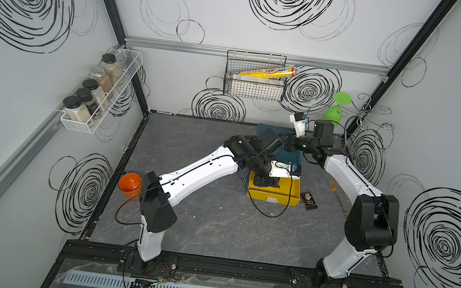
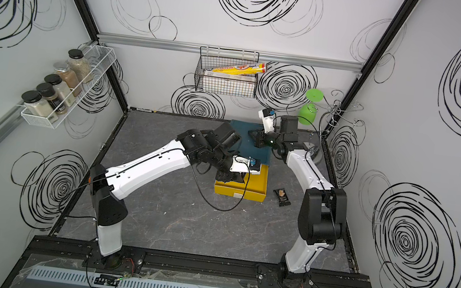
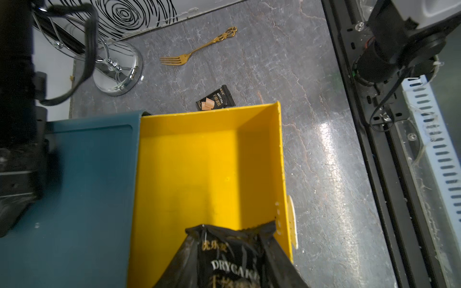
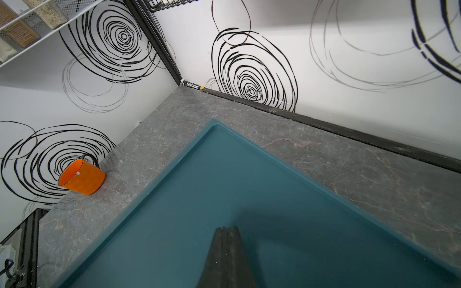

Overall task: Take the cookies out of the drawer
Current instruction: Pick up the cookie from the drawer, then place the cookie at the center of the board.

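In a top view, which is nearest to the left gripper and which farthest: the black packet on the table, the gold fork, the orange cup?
The left gripper holds a second packet over the yellow drawer.
1. Black packet on the table, just right of the drawer.
2. Gold fork, farther right, near the wall.
3. Orange cup, far at the left edge.

An orange mug (image 1: 130, 185) stands at the left edge of the grey desk (image 1: 197, 222), and a gold fork (image 3: 197, 49) lies near a chrome stand (image 3: 117, 74) at the right. Five spice jars (image 1: 92, 88) fill a white rack (image 1: 76, 126) on the left wall. A yellow tube (image 1: 267, 71) rests in the back wall's wire basket (image 1: 252, 96), near an upturned green glass (image 1: 333, 114).
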